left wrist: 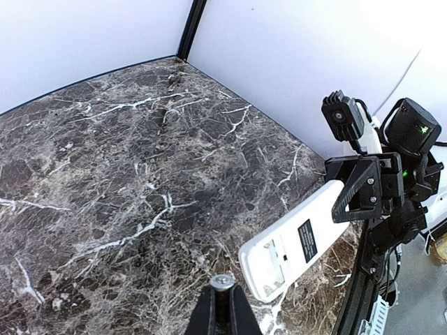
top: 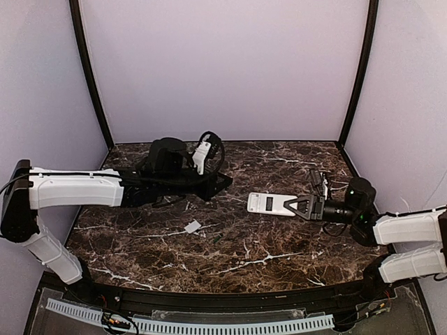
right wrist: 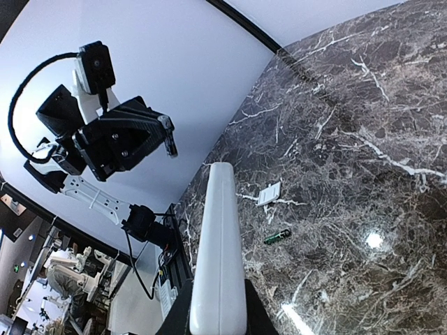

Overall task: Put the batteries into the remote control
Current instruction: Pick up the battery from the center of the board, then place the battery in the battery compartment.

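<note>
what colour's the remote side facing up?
The remote control is white with a small dark rectangle; clearest in left wrist view.

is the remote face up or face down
Face down: the slim white rectangular remote control shows its plain back with the dark label upward, and no red button face is visible.

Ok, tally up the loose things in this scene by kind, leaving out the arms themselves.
remote control: 1
batteries: 2, one lying on the table, one in the left end effector
small white flat piece: 1
total: 4
</note>
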Motion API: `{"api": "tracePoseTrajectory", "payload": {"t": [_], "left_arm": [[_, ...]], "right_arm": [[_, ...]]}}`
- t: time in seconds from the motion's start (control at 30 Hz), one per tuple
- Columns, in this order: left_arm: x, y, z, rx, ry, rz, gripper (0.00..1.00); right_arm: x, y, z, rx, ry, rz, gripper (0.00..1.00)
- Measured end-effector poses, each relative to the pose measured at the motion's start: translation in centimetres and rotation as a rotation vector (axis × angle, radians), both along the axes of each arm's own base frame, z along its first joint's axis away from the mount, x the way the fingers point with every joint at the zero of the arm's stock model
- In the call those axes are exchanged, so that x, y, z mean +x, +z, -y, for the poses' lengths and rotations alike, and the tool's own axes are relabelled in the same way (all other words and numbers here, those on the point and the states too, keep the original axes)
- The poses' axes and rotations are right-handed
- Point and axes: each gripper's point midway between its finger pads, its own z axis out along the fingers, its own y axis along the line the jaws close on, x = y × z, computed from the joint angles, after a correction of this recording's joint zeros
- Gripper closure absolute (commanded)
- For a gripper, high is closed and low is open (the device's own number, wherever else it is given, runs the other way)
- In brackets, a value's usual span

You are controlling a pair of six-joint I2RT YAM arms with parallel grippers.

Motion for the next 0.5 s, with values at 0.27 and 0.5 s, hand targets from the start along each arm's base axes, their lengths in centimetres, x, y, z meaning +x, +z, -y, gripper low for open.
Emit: {"api": "tracePoseTrajectory", "payload": {"t": [0.27, 0.5], "left_arm": [[-1.1, 1.6, 2.2, -0.106, -0.036, 0.052, 1.00], [-1.7, 2.0, 3.5, -0.135, -0.048, 0.084, 1.00]], "right_arm": [[0.2, 1.8, -0.1, 0.067, -0.027, 0.007, 1.00], [0.3, 2.1, -0.5, 0.094, -0.042, -0.003, 1.00]]}}
